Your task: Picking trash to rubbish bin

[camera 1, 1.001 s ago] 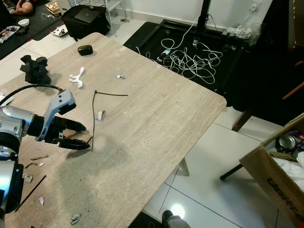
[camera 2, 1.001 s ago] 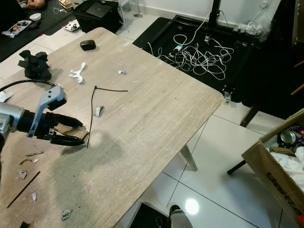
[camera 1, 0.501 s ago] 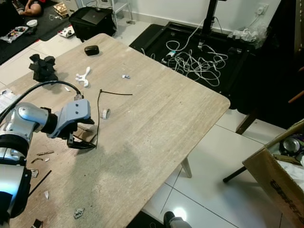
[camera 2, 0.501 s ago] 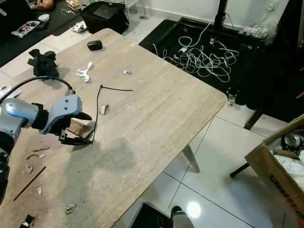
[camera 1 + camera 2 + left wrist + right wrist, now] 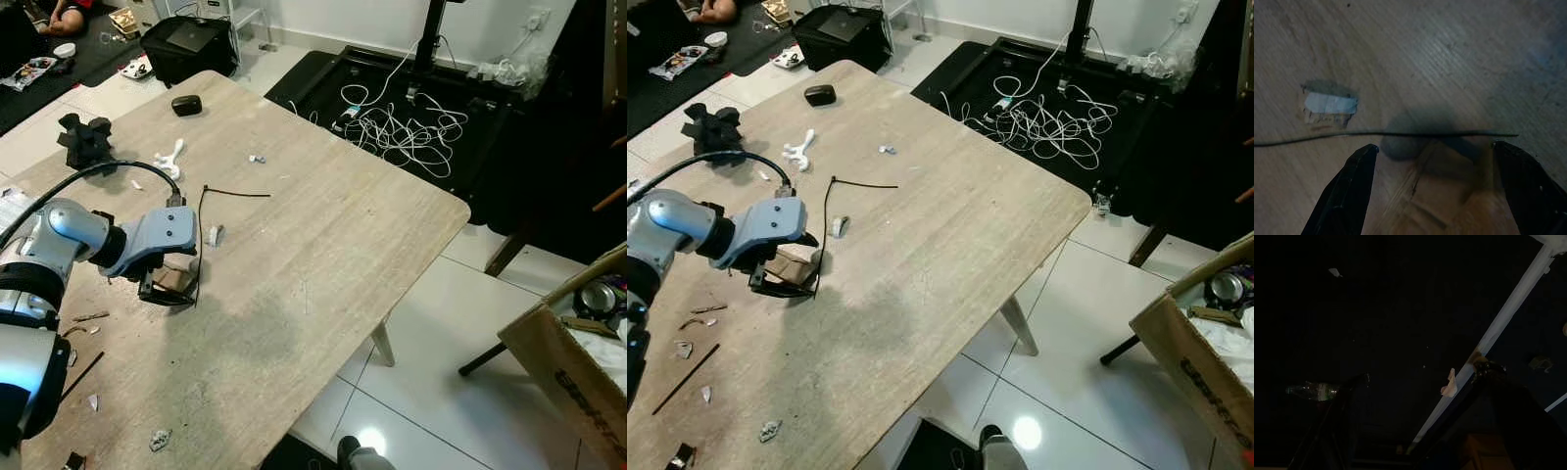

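Note:
My left gripper (image 5: 168, 290) points down at the wooden table (image 5: 333, 245), open, its two fingers standing either side of a brown cardboard scrap (image 5: 1442, 191). A thin black cable tie (image 5: 1400, 133) lies just beyond the fingertips (image 5: 1359, 171). Past it rests a small white scrap (image 5: 212, 235). The rubbish bin is a cardboard box (image 5: 573, 377) on the floor at the far right, with cans and paper inside. The right wrist view is very dark; the fingers (image 5: 1332, 421) of the right gripper show as silhouettes standing apart, with nothing between them.
On the table's far left are a black lump (image 5: 86, 140), a white plastic piece (image 5: 168, 159) and a small black case (image 5: 186, 104). Crumbs and a black stick (image 5: 78, 377) lie near the front left. White cables (image 5: 402, 117) sprawl on a black mat beyond the table.
The left gripper has turned from lying level to pointing down and has closed in over the cardboard scrap. The camera has shifted slightly.

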Available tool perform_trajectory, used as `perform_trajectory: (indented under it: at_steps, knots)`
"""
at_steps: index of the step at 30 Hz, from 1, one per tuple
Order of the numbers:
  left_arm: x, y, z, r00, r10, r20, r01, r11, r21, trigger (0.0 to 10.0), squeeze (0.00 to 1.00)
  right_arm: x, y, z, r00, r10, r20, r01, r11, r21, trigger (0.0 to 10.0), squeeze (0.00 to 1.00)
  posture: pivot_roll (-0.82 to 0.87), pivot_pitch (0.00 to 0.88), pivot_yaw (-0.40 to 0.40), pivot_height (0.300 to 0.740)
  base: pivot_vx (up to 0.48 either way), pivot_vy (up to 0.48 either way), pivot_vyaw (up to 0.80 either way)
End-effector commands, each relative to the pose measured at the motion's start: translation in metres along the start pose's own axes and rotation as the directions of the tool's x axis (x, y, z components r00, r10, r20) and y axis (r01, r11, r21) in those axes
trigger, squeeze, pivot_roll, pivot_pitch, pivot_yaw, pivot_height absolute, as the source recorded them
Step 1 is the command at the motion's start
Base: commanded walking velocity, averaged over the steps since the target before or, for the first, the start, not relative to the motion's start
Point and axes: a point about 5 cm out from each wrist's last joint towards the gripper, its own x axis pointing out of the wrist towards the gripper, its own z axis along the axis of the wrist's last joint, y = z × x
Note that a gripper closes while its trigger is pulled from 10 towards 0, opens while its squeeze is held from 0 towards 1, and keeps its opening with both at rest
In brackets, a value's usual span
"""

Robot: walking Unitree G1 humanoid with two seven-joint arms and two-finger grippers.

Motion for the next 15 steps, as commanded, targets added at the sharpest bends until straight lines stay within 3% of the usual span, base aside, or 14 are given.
perform_trajectory:
  at_steps: [1,6,15]
  knots:
    - [-0.003,-0.017,-0.036,0.984,-0.049,-0.172,0.033,0.995,-0.093,10.0,0.0,-0.004,-0.001,-0.02,0.998,-0.009,-0.07,0.01,1.0,0.018,10.0,0.0,-0.35,0.394,0.147,0.74,0.0,0.0,0.0]
    - [-0.016,-0.01,-0.045,0.933,0.028,-0.359,-0.03,1.0,-0.001,10.0,0.0,-0.005,-0.002,-0.023,0.997,-0.014,-0.077,0.016,1.0,0.023,10.0,0.0,-0.35,0.393,0.151,0.74,0.0,0.0,0.0]
    - [-0.016,-0.015,-0.051,0.91,-0.024,-0.414,0.019,1.0,-0.017,10.0,0.0,-0.005,0.0,-0.022,0.997,-0.013,-0.072,0.015,0.999,0.03,10.0,0.0,-0.36,0.385,0.156,0.74,0.0,0.0,0.0]
